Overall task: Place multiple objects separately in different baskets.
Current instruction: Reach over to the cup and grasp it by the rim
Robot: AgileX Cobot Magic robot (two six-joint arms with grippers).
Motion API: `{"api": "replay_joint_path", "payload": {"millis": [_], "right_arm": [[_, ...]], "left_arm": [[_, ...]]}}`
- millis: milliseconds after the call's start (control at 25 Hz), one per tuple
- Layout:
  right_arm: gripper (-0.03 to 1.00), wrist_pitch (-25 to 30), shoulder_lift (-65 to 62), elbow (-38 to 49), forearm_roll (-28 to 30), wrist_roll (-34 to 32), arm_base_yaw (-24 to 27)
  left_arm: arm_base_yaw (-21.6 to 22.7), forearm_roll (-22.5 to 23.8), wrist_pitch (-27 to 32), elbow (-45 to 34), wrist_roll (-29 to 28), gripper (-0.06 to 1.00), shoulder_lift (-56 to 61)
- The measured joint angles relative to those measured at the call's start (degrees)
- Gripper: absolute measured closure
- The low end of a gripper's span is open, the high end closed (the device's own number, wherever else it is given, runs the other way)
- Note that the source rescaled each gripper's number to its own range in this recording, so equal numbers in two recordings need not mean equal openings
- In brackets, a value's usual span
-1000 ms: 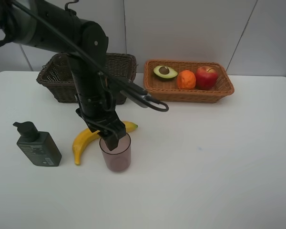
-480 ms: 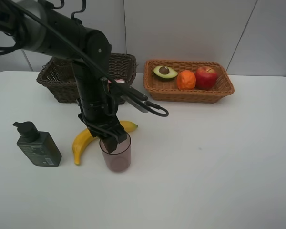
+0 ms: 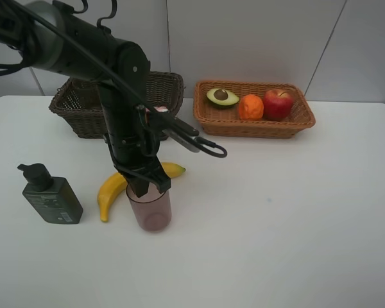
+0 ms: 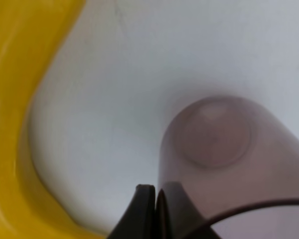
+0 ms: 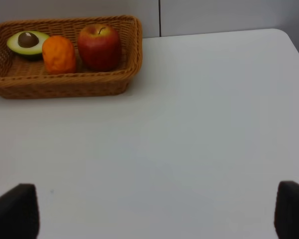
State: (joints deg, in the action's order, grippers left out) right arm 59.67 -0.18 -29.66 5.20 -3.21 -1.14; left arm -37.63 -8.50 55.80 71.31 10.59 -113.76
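**Left claw pinched on cup rim; fruit basket part-filled.**

Left claw (image 3: 149, 185) is closed on the wall of the translucent brownish-pink plastic cup (image 3: 149, 212), one finger inside and one outside, a rim grip suited to lifting it upright. Its base is still on the white desk (image 3: 276, 224). The yellow curved banana (image 3: 111, 192) lies just beside the claw, and the dark green pump bottle (image 3: 50, 196) stands further out. The dark brown deep wicker basket (image 3: 74, 106) sits behind the claw and is likely the cup's target. Well off to its other side, the light orange-brown shallow wicker basket (image 3: 256, 128) holds the halved avocado (image 3: 222, 96), round orange (image 3: 250, 106) and red apple (image 3: 278, 104), so fruit appears to be sorted there. Right claw (image 5: 153, 201) is spread wide and idle.
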Motion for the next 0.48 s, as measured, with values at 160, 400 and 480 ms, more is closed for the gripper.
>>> {"api": "replay_joint_path", "payload": {"millis": [160, 400, 480], "right_arm": [[-0.03, 0.0, 0.0, 0.0, 0.0, 0.0, 0.0], [-0.03, 0.0, 0.0, 0.0, 0.0, 0.0, 0.0], [-0.03, 0.0, 0.0, 0.0, 0.0, 0.0, 0.0]], "left_arm": [[0.0, -0.6, 0.0, 0.0, 0.0, 0.94, 0.0], [0.0, -1.1, 0.4, 0.0, -0.6, 0.94, 0.0], [0.0, -1.1, 1.1, 0.0, -1.1, 0.94, 0.0]]}}
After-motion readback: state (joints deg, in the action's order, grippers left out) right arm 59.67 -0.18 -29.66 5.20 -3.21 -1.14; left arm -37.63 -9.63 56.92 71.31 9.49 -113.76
